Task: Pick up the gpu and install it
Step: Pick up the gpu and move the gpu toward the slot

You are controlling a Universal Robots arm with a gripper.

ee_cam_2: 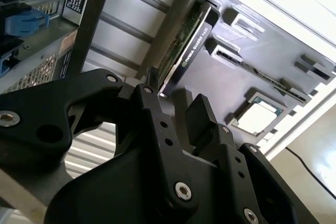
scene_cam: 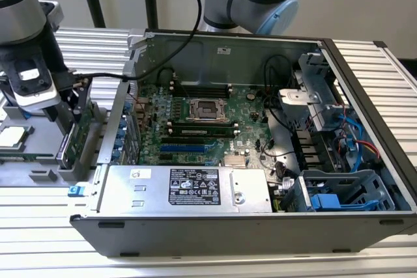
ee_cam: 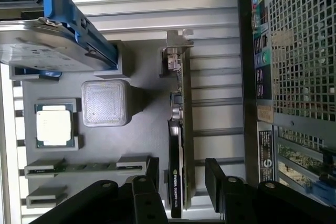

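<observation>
The gripper (ee_cam: 182, 165) is found open, its fingers (ee_cam: 154, 170) set on either side of the gpu (ee_cam: 181, 108), with a gap seen at each face. The gpu is stood on edge in a slot of the grey holder tray (ee_cam: 147, 129), which is placed just beside the open computer case (scene_cam: 195, 229)

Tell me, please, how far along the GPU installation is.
Nothing is finished: the gpu stands on edge in the gray parts tray, outside the computer case. In hand: the open end effector straddles the card, not clamped. Left: lifting it and seating it on the motherboard.
</observation>
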